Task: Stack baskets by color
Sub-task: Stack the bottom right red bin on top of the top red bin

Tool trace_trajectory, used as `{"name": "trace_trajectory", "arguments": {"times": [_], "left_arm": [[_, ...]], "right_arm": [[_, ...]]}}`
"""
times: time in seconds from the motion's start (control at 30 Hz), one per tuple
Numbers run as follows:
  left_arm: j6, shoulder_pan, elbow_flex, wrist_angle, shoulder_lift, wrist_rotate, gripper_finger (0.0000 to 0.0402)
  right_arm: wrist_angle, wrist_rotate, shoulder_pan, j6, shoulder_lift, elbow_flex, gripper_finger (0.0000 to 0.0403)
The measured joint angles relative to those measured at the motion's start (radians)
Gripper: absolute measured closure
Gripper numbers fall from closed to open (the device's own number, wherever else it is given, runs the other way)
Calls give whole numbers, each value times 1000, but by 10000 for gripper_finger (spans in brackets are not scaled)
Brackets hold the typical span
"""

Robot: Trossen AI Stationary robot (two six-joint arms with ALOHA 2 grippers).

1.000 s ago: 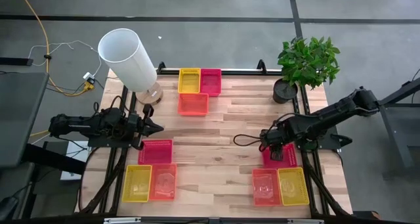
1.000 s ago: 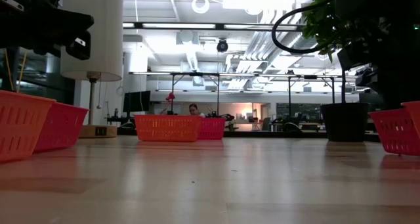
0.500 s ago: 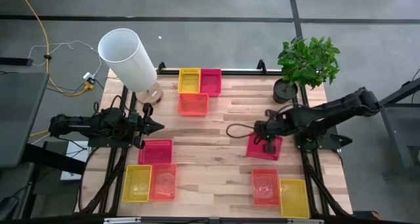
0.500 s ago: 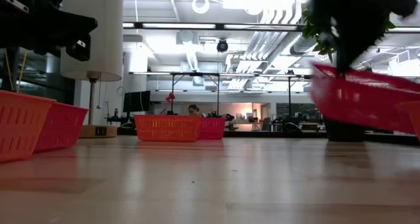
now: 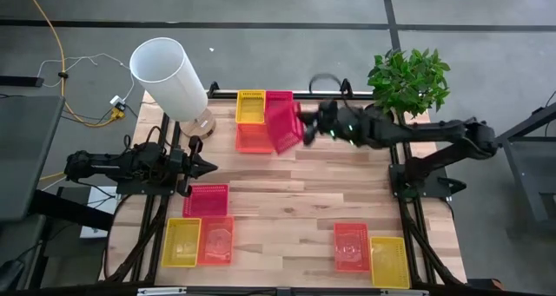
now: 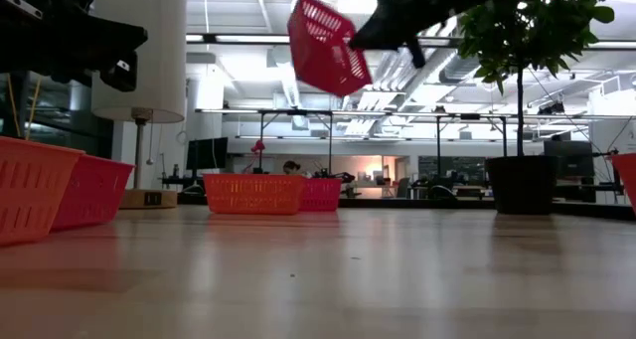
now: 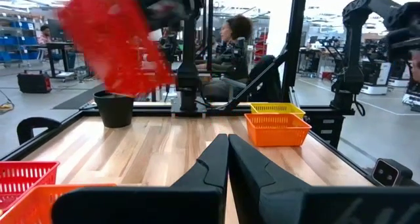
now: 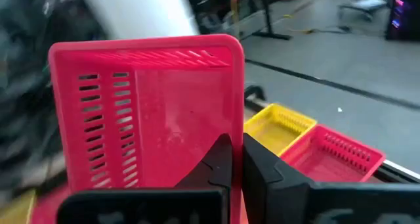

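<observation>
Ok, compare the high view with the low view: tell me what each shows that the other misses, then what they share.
Only the high view: the yellow basket at the far edge and the two near pairs, yellow and orange on the left and orange and yellow on the right.

Only the low view: how high the carried basket hangs above the table, tilted, and the room behind.

Both: the right gripper shut on that magenta basket, the left gripper waiting, the orange basket at the far edge, the white cylinder and the potted plant.
</observation>
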Motion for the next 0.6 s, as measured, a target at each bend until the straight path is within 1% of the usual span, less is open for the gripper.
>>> {"name": "trace_trajectory", "arguments": {"times": [0.1, 0.17, 0.27, 0.33, 0.43, 0.5, 0.6], "left_arm": [[0, 0, 0, 0, 0, 0, 401], [0, 0, 0, 0, 0, 0, 401], [0, 0, 0, 0, 0, 0, 401], [0, 0, 0, 0, 0, 0, 401], [-11, 0, 0, 0, 0, 0, 401], [-15, 0, 0, 0, 0, 0, 401], [-15, 0, 0, 0, 0, 0, 401]], "right_arm": [[-21, -34, -90, 71, 88, 87, 402], [-87, -44, -131, 89, 153, 174, 402], [-263, -76, -179, 114, 278, 329, 402], [-379, -73, -207, 117, 365, 426, 402], [-489, -69, -250, 134, 475, 546, 402], [-531, -68, -273, 161, 534, 597, 402], [-548, -70, -298, 201, 591, 630, 402]]}}
